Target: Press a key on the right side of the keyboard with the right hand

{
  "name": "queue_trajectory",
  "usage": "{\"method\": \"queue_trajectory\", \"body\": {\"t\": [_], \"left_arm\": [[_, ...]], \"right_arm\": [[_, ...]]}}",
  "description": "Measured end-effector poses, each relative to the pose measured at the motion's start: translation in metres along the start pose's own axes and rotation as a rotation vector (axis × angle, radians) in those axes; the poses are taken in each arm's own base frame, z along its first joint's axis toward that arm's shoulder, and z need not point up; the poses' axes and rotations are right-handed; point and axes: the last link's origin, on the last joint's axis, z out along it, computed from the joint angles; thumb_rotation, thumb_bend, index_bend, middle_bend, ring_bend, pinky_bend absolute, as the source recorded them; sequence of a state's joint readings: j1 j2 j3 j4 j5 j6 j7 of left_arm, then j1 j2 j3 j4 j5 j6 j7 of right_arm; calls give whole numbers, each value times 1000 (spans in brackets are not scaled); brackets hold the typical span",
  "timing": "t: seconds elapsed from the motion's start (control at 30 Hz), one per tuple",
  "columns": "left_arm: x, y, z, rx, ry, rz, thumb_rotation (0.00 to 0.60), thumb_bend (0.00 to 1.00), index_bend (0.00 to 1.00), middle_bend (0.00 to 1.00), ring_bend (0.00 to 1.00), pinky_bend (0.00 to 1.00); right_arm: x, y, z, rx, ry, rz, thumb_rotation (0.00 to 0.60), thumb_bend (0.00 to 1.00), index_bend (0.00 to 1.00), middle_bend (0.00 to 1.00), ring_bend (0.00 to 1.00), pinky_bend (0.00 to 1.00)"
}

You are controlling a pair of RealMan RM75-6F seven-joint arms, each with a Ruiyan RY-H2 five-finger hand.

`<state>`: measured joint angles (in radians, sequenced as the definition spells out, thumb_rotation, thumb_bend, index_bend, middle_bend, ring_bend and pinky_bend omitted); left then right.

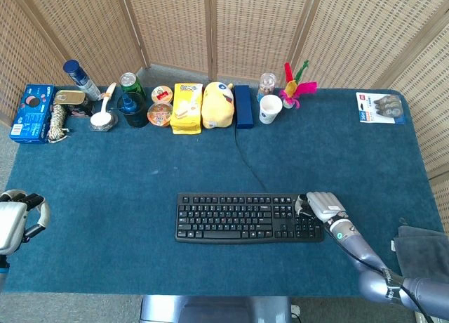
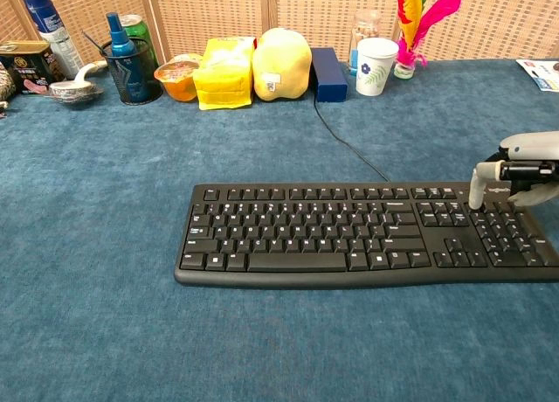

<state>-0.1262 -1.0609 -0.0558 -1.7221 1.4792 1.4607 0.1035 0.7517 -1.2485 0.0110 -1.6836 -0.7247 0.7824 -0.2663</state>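
A black keyboard (image 1: 242, 217) (image 2: 349, 236) lies near the table's front edge, its cable running to the back. My right hand (image 1: 321, 206) (image 2: 524, 170) hovers over the keyboard's right end, above the number pad. Its fingers are bent down, and one fingertip (image 2: 476, 199) touches a key at the pad's top left corner. It holds nothing. My left hand (image 1: 17, 214) sits off the table's left front edge, fingers curled in and empty, far from the keyboard.
Along the back edge stand a blue box (image 1: 29, 112), cans, a pen cup (image 2: 129, 70), yellow snack packs (image 1: 186, 107), a paper cup (image 1: 270, 108) and a feather toy (image 1: 298, 88). A card pack (image 1: 379, 107) lies back right. A grey cloth (image 1: 421, 253) hangs off the right.
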Motion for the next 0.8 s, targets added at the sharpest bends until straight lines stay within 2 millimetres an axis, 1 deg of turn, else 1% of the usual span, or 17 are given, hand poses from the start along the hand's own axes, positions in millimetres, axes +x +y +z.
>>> {"method": "queue_trajectory", "body": {"t": [0.1, 0.2, 0.33, 0.4, 0.47, 0.5, 0.57, 0.63, 0.73, 0.8], "left_arm": [[0, 0, 0, 1, 0, -2, 12, 528, 610, 577, 494, 286], [-1, 0, 1, 0, -1, -6, 11, 527, 610, 578, 493, 286], [-3, 0, 0, 0, -2, -8, 12, 527, 610, 578, 493, 287], [-3, 0, -1, 3, -5, -9, 14, 528, 610, 578, 493, 286], [-4, -1, -3, 8, -7, -9, 17, 528, 610, 577, 494, 286], [-5, -2, -5, 11, -8, -9, 16, 528, 610, 577, 494, 287], [-5, -3, -8, 17, -8, -8, 15, 528, 610, 577, 493, 286], [-5, -5, -13, 24, -7, -7, 13, 528, 610, 578, 494, 286], [-7, -7, -22, 37, -14, -11, 14, 528, 610, 578, 493, 286], [-10, -9, -28, 46, -25, -14, 13, 527, 610, 577, 493, 286]], "right_arm": [[8, -3, -7, 11, 32, 3, 0, 655, 383, 1000, 1000, 1000], [20, -7, -18, 24, 68, 7, 0, 652, 383, 1000, 1000, 1000], [38, -7, -37, 32, 130, 18, 0, 648, 383, 995, 1000, 998], [46, -4, -47, 29, 164, 26, 0, 644, 383, 971, 1000, 976], [53, 2, -58, 21, 208, 38, 0, 638, 383, 920, 999, 930], [56, 4, -62, 19, 226, 44, 0, 633, 383, 885, 986, 906], [58, 10, -72, 16, 265, 61, 0, 621, 385, 817, 928, 860], [59, 16, -82, 17, 304, 74, 0, 608, 386, 746, 839, 791], [56, 25, -96, 20, 359, 84, 0, 600, 386, 678, 748, 725], [53, 30, -104, 22, 397, 84, 0, 598, 386, 659, 714, 702]]}}
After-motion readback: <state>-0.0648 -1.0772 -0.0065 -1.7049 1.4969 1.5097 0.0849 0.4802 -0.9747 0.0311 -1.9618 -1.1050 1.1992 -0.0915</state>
